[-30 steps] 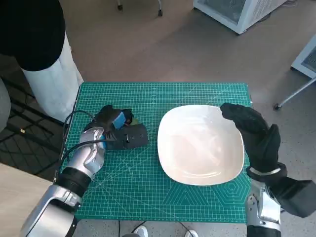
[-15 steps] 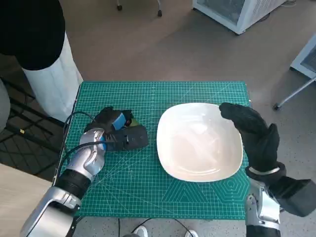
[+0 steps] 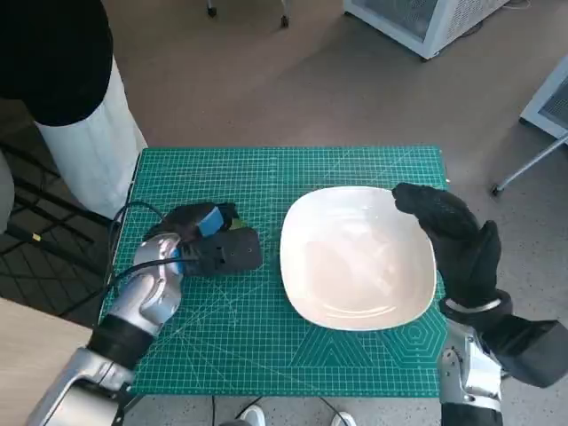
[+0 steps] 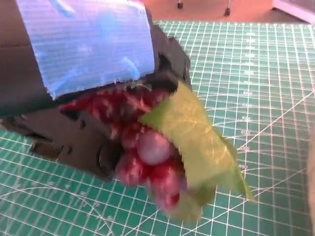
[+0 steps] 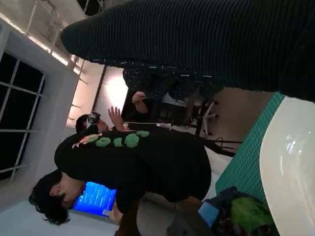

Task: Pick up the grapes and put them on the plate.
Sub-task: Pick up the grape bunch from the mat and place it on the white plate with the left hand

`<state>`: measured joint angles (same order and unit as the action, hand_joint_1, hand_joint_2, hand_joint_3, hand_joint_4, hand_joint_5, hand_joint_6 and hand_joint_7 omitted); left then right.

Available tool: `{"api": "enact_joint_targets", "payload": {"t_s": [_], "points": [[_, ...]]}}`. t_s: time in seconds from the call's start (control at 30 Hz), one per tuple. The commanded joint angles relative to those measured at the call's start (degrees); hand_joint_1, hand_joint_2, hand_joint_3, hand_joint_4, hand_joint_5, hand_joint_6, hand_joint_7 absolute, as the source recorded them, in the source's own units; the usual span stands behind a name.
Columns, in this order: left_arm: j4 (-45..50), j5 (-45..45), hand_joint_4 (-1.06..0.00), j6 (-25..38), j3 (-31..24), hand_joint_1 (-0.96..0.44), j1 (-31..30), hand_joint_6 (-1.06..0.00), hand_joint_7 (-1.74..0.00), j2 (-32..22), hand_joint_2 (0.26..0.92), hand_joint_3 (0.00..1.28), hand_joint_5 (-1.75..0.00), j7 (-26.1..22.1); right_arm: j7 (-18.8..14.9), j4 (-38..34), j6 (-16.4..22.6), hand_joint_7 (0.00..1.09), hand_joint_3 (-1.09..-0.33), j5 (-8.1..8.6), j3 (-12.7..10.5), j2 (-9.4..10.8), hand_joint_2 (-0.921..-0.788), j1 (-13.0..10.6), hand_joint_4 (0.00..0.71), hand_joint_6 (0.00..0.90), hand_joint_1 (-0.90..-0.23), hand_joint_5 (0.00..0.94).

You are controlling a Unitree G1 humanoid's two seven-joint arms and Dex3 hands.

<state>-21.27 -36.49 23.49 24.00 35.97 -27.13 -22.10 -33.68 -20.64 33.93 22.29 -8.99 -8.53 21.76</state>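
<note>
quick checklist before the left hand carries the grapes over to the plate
1. Grapes in the left hand: ok, the left wrist view shows the fingers wrapped round the red bunch and its green leaf.
2. Grapes lifted off the mat: cannot tell, the hand sits low over it in the head view.
3. Plate ready: ok, it looks empty and lies to the right of the left hand.
4. Right hand out of the way: not ok, it rests at the plate's right edge, over the rim.
5. Path from the grapes to the plate: ok, only bare mat lies between them.
</note>
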Motion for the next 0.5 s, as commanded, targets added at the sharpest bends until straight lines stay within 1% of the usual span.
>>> {"api": "enact_joint_targets", "payload": {"t_s": [0.03,0.13,0.23,0.37,0.5], "points": [[8.9,-1.6,-0.62,2.7,-1.7,0.00,-1.6,-0.66,-1.00,-2.3,0.921,0.09,-1.36,-1.6,-0.3,-1.1,-0.5,0.00,-0.609,0.13,0.0,0.4,-0.921,-0.1,0.358,0.284,-0.529,0.000],[13.7,-2.2,-0.61,3.7,-2.6,0.00,-2.7,-0.67,-1.00,-3.1,0.920,0.09,-1.36,-2.0,-0.3,-1.3,-0.5,0.00,-0.611,0.20,0.0,0.4,-0.921,0.1,0.358,0.284,-0.529,0.000],[17.7,-2.6,-0.61,4.4,-3.6,0.00,-3.7,-0.67,-1.03,-3.6,0.920,0.09,-1.32,-1.9,-0.4,-1.7,-0.3,0.00,-0.612,0.31,-0.1,0.5,-0.921,0.3,0.356,0.283,-0.528,0.000],[23.4,-2.8,-0.64,5.0,-5.5,0.00,-4.9,-0.65,-1.10,-4.0,0.920,0.08,-1.25,-1.7,-0.4,-2.0,-0.1,0.00,-0.612,0.33,-0.2,0.6,-0.921,0.6,0.356,0.282,-0.527,0.000],[28.3,-2.9,-0.68,5.3,-7.1,0.00,-5.8,-0.64,-1.11,-4.2,0.920,0.07,-1.21,-1.8,-0.4,-2.3,0.1,0.00,-0.612,0.28,-0.3,0.7,-0.921,0.9,0.357,0.283,-0.524,0.001]]}}
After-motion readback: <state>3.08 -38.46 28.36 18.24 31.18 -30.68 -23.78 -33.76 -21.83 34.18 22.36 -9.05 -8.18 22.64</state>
